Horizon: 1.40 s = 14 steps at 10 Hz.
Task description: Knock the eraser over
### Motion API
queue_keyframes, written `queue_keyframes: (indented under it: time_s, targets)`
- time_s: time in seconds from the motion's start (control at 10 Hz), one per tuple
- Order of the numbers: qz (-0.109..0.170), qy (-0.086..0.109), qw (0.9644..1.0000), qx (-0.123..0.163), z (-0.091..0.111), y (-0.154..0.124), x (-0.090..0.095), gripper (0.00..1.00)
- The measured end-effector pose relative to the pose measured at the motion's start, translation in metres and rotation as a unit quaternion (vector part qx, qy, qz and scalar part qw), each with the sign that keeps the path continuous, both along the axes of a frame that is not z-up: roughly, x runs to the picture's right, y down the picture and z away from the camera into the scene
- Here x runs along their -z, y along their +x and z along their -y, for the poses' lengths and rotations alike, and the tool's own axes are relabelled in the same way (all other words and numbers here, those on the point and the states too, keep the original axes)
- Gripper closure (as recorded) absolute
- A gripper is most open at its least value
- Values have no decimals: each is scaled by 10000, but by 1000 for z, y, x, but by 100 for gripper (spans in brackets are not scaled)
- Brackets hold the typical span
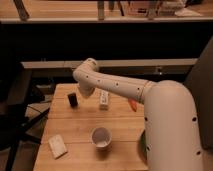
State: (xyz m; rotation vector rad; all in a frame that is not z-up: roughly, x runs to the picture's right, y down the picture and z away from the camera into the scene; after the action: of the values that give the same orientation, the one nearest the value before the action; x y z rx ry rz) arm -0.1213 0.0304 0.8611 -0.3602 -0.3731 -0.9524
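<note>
Gripper hangs low over the table's far-left part, fingers closed. The eraser stands upright just beside it at eight o'clock, long axis vertical — a sideways nudge toward eight should tip it.

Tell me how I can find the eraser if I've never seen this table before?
Find the wooden table, then look at its far left part, just left of where the robot's shut gripper hangs. The eraser is the small black block standing there; the long tube beside it, the cup and the flat pad are all pale.
</note>
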Motion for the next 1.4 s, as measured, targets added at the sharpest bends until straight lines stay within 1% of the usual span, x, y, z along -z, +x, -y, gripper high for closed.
queue_keyframes:
  time_s: [0.2, 0.4, 0.9, 1.2, 1.4]
  targets:
    - [97, -21, 9999, 93, -2, -13, -2, 100]
    - [156, 21, 9997, 184, 0, -17, -6, 100]
    - [389, 58, 9983, 421, 1, -43, -10, 100]
    - [414, 86, 9981, 454, 0, -40, -12, 100]
    - [476, 117, 9975, 518, 0, -46, -14, 100]
